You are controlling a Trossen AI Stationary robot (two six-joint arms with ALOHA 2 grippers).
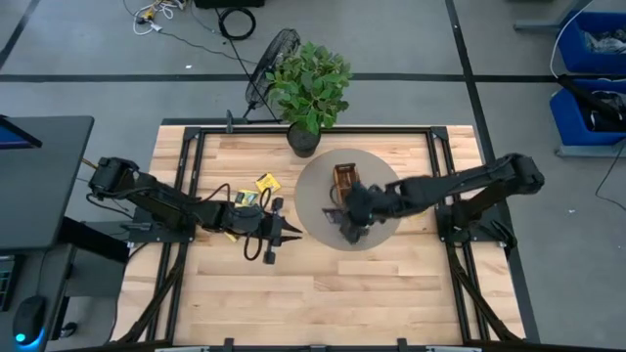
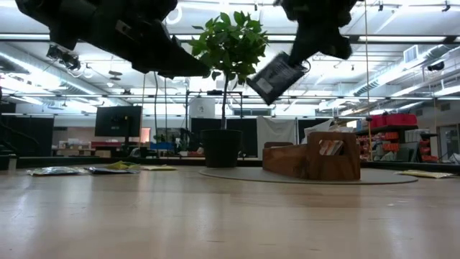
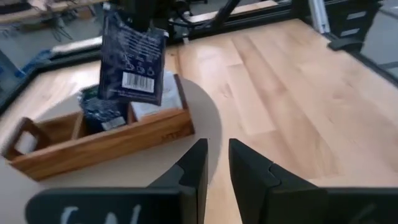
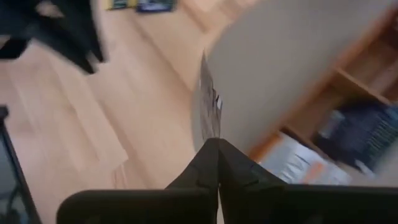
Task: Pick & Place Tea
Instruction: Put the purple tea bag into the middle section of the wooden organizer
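Note:
My right gripper (image 1: pixel 350 227) hovers over the grey round mat (image 1: pixel 315 210), just near of the wooden compartment tray (image 1: pixel 344 179), shut on a dark navy tea sachet (image 2: pixel 277 78). The tray (image 3: pixel 93 140) rests on the mat and holds a dark sachet (image 3: pixel 102 112) and a white one (image 3: pixel 152 104). My left gripper (image 3: pixel 217 163) is open and empty, raised above the bare wood left of the mat (image 1: pixel 284 235). More sachets, yellow and dark, lie flat on the table behind it (image 1: pixel 249 196). My right gripper pinches the navy sachet between its two fingers at the upper edge (image 4: pixel 209 132), coming from above. The sachet (image 3: pixel 134 59) hangs below the fingers, tilted, lifted clear of the mat and the tray.
A potted plant (image 1: pixel 311 83) stands at the far edge just behind the mat. Black frame rails (image 1: pixel 196 166) run along both sides of the table. Bare wood (image 1: pixel 323 293) spreads across the near half. A sachet lies at the right in the low view (image 2: pixel 424 173).

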